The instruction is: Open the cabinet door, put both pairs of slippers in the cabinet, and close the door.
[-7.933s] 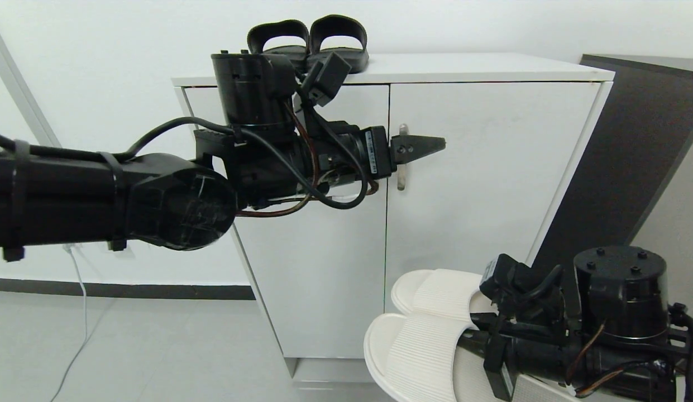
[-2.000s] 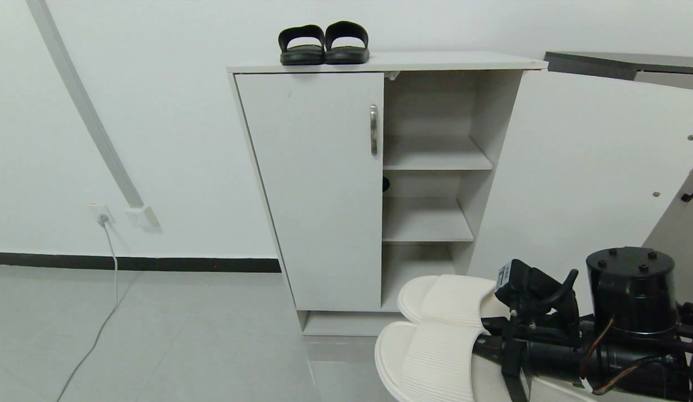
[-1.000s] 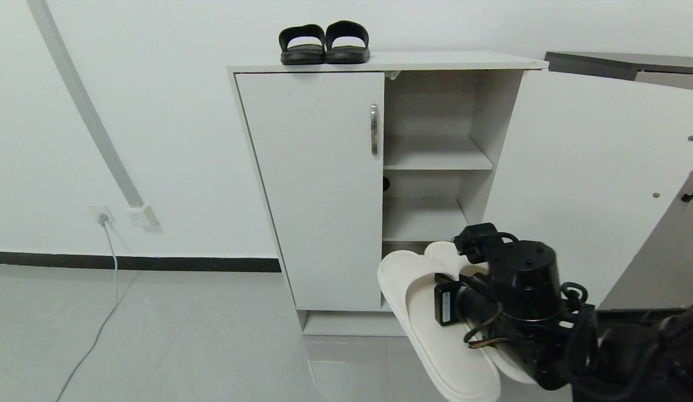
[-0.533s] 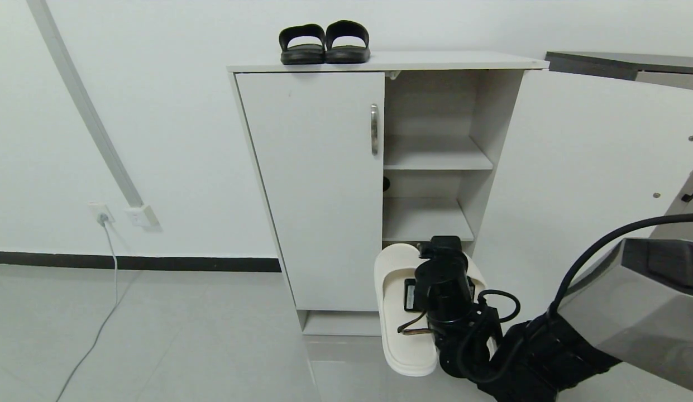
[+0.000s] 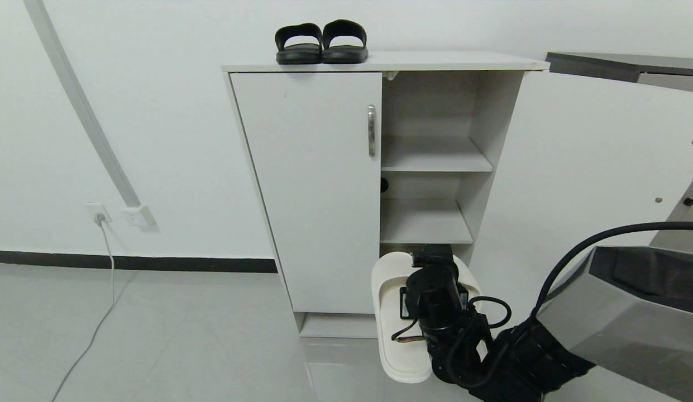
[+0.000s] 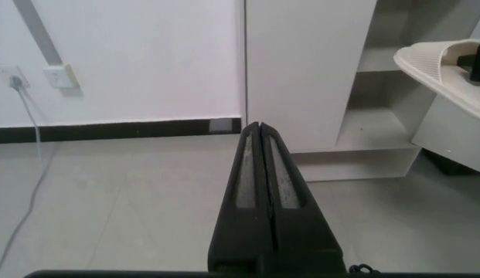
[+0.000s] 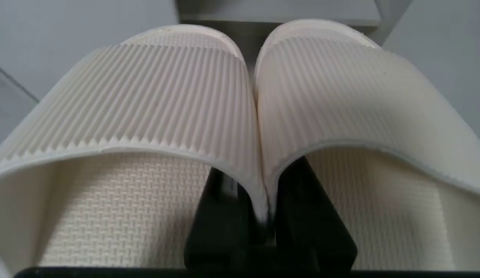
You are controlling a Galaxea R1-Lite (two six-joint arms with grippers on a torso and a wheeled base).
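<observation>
Before the open white cabinet [image 5: 435, 60], the right gripper [image 7: 259, 208] clamps the cream ribbed slippers [image 7: 170, 93] by adjoining straps (carrying both together); the left gripper [image 6: 260, 177] is pressed closed.

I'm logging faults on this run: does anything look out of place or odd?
Nothing is spilled or damaged. The one misfit: the black slippers sit on top of the cabinet, not inside. The white slippers are clamped in the right tool before the open lowest compartment.

Right arm [image 5: 494, 357] stretched forward and low, wrist [image 5: 435, 298] held level. Right gripper [image 7: 260, 216] clamped on the inner straps of both white slippers [image 7: 174, 89]. Left gripper [image 6: 259, 135]: fingers pressed together, angled slightly downward.
</observation>
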